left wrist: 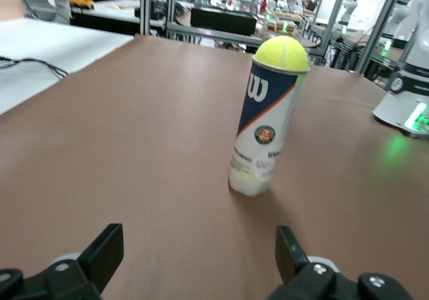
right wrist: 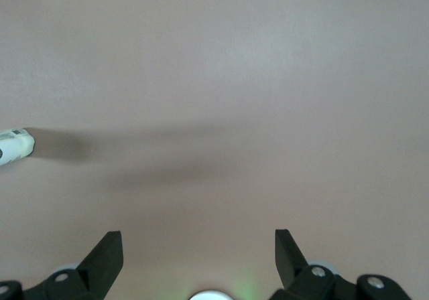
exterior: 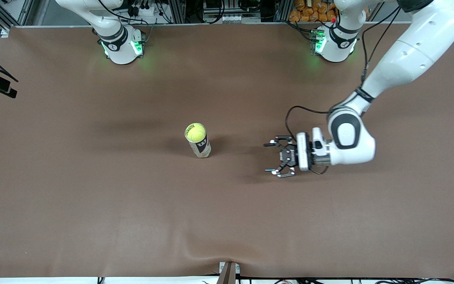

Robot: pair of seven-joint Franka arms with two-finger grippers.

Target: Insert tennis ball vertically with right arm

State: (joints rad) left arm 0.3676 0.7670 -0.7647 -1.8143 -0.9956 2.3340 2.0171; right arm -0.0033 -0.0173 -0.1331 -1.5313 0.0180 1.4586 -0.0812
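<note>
Can cut off by frame edge

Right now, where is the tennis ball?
The tennis ball sits on top of the upright Wilson can near the middle of the table. The open left gripper is beside the can, toward the left arm's end.

Brown matte table covering fills the view, aluminium frame racks along its top edge (orange objects stacked there), lab benches further out.
</note>
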